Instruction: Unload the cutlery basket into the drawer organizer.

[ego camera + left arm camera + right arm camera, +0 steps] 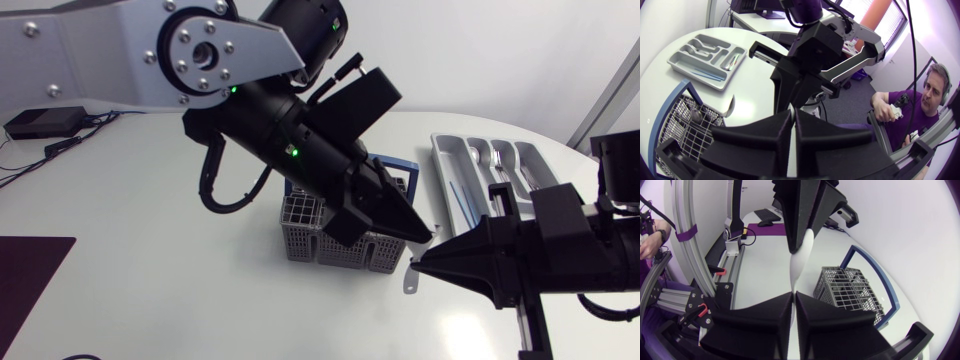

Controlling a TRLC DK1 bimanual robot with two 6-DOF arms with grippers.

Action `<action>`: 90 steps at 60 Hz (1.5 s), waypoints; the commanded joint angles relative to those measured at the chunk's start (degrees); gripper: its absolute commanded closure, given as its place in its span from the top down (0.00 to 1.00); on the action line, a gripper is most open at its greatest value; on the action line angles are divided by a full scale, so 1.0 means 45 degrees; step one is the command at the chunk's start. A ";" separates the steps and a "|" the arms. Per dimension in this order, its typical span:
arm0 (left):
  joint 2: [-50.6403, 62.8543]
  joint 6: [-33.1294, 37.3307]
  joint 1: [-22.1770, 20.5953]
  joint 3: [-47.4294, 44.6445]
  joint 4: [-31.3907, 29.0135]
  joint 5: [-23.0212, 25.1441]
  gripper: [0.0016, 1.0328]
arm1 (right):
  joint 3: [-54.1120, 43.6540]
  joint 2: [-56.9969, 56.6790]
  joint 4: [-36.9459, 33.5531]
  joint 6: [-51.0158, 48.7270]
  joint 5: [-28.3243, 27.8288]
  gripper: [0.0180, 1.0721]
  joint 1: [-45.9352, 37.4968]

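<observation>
My left gripper (428,238) and right gripper (414,265) meet tip to tip just right of the grey cutlery basket (330,240). Both are shut on one silver spoon (800,260). In the right wrist view its broad part is pinched by the left fingers (801,230), and its narrow part runs down between my own fingers. Another piece of cutlery shows beside the basket (685,130) in the left wrist view. The grey drawer organizer (455,160) lies at the back right with some cutlery in it.
The basket (850,292) has a blue handle and stands mid-table under the left arm. A black box with cables (45,122) sits at the back left. A dark mat (30,270) lies at the front left. The organizer (695,65) is near the table's curved edge.
</observation>
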 commanded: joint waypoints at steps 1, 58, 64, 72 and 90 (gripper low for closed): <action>0.0292 -0.0055 0.0266 0.0542 0.0097 0.0032 0.33 | 0.0256 0.0005 -0.0194 0.0268 -0.0066 0.05 0.0099; -0.0235 -0.2828 0.0871 0.0171 0.2988 -0.4324 0.84 | -0.0194 0.2641 -0.1229 -0.6548 -0.0417 0.05 -0.9627; -0.0294 -0.2789 0.0891 0.0015 0.3007 -0.4480 0.84 | -0.0037 0.3852 0.0236 -0.6470 -0.0398 0.05 -1.0545; -0.0352 -0.2730 0.0891 -0.0161 0.3164 -0.4773 0.84 | 0.0392 0.5259 0.1193 -0.6919 -0.0358 0.05 -1.1502; -0.0372 -0.2652 0.0813 -0.0415 0.3398 -0.5379 0.84 | 0.1838 0.8032 0.1798 -0.9322 -0.0319 0.05 -1.3338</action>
